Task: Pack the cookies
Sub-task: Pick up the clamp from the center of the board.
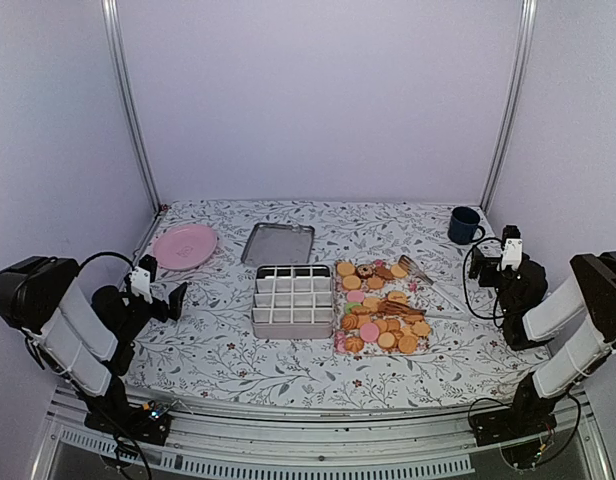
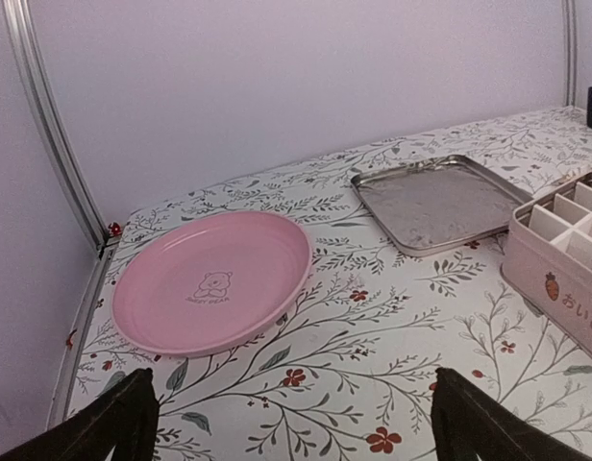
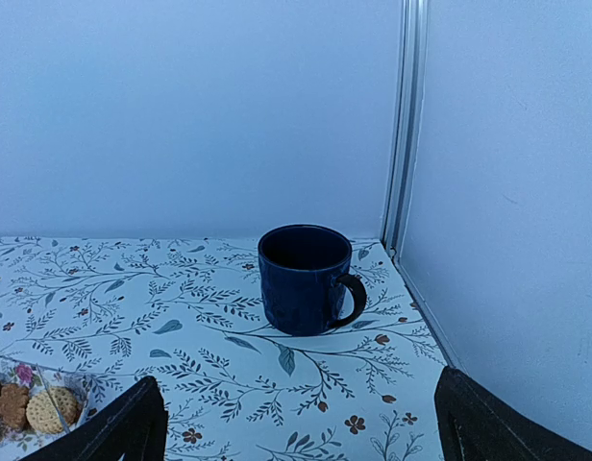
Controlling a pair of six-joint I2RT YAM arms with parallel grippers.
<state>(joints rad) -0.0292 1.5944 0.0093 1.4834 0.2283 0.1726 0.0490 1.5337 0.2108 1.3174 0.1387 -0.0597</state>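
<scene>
Cookies (image 1: 380, 310) lie in a flat heap on the worktop (image 1: 238, 360), right of centre, touching or just beside the right wall of the pink divided box (image 1: 294, 300). They are mostly golden-orange, with a few pink and dark ones. The box compartments look bare. A metal tray (image 1: 278, 243) sits just behind the box, and a pink plate (image 1: 184, 246) is further left at the back. A dark blue mug (image 1: 465, 225) stands upright in the back right corner, handle to the right.

Left fingers (image 2: 123, 423) are spread wide and grasp nothing, low over the worktop and facing the pink plate. Right fingers (image 3: 133, 427) are also spread wide with nothing between them, facing the mug, with the edge of the cookie heap (image 3: 32, 408) at their lower left. Both arms are well apart from the cookies.
</scene>
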